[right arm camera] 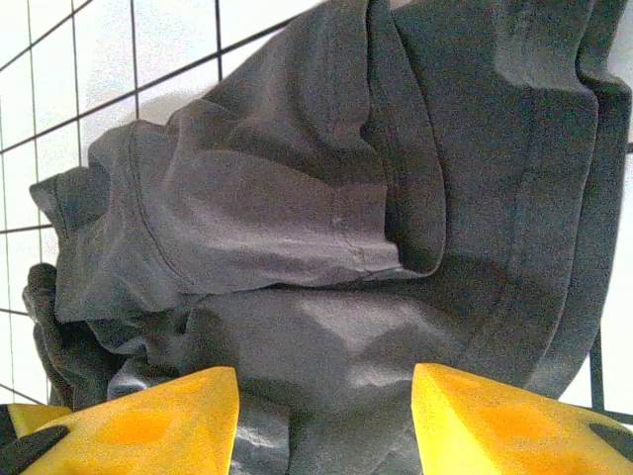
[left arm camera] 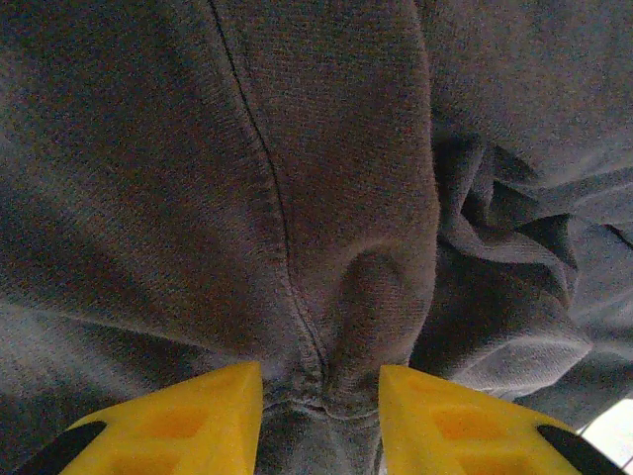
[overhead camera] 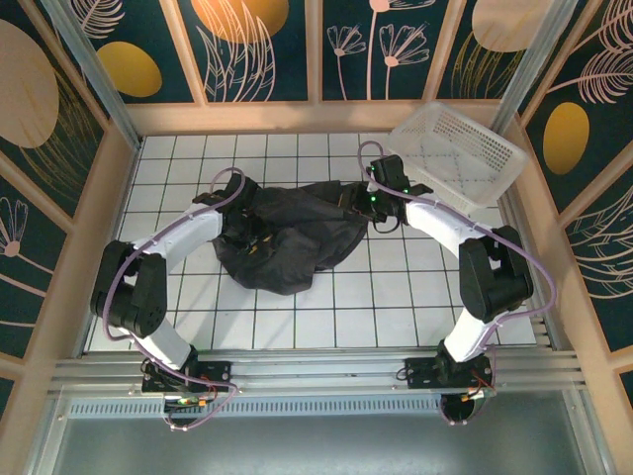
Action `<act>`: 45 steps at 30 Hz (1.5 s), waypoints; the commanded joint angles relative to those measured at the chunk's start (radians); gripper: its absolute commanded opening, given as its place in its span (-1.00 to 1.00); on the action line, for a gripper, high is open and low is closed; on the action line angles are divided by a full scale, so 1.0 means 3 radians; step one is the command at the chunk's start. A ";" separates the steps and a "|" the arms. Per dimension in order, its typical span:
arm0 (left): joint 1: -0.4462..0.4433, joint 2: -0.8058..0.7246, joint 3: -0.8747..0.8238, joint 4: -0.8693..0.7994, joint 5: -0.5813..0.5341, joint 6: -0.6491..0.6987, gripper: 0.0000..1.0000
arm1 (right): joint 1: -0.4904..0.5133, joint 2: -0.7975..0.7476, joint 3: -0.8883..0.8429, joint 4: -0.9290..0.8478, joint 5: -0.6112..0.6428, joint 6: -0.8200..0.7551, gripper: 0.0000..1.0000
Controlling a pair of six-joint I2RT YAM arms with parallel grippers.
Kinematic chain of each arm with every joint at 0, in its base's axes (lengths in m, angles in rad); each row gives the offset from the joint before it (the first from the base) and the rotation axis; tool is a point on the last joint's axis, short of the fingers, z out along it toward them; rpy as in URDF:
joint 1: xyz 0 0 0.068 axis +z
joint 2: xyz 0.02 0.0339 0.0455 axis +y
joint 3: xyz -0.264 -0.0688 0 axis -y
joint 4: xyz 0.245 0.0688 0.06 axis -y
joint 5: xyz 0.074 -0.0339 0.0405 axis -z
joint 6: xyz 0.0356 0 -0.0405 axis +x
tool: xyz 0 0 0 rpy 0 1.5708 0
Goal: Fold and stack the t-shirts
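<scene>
A dark charcoal t-shirt [overhead camera: 297,247] lies crumpled in a heap on the white tiled table [overhead camera: 396,297]. My left gripper [overhead camera: 257,241] is pressed down into the heap's left part. In the left wrist view its yellow fingers [left arm camera: 213,411] stand a little apart, and a bunched fold of the t-shirt [left arm camera: 326,148] with a seam fills the gap at the gripper [left arm camera: 320,396]. My right gripper [overhead camera: 358,206] is at the heap's upper right edge. Its jaws [right arm camera: 324,396] are open wider, over a flat layer of the t-shirt [right arm camera: 297,218] beside a hemmed sleeve.
A white perforated plastic basket [overhead camera: 457,148] stands tilted at the back right corner, just behind the right arm. Wooden walls [overhead camera: 119,198] ring the table. Bare tiles lie in front of the heap and at the far left.
</scene>
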 commanded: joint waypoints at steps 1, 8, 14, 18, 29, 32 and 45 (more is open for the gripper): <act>-0.0004 -0.0014 -0.0042 -0.0007 -0.0125 -0.0060 -0.29 | 0.0004 -0.0171 -0.0051 0.0042 -0.0053 0.0006 0.00; -0.0003 -0.0183 -0.0064 -0.0067 -0.0340 -0.0119 -0.20 | 0.0214 -0.0083 0.0055 0.0261 -0.0769 -0.0406 0.00; 0.0023 -0.0241 -0.0042 -0.0095 -0.0413 -0.0155 -0.20 | 0.0749 0.0454 0.0406 -0.0122 -0.0552 -0.1015 0.10; 0.0027 -0.0261 -0.0073 -0.0096 -0.0406 -0.0156 -0.23 | 0.0830 0.0803 0.0712 -0.0227 -0.0223 -0.1149 0.15; 0.0054 -0.0318 -0.0149 -0.0065 -0.0356 -0.0164 -0.26 | 0.0920 0.1285 0.1180 -0.0480 -0.0154 -0.1276 -0.14; 0.0058 -0.0308 -0.0175 -0.0026 -0.0307 -0.0175 -0.26 | 0.0906 0.1222 0.1171 -0.0480 -0.0117 -0.1215 -0.57; 0.0054 -0.0133 -0.0147 0.0391 0.0015 -0.0374 -0.15 | 0.0782 0.0966 0.0720 -0.0416 -0.0350 -0.1010 -1.00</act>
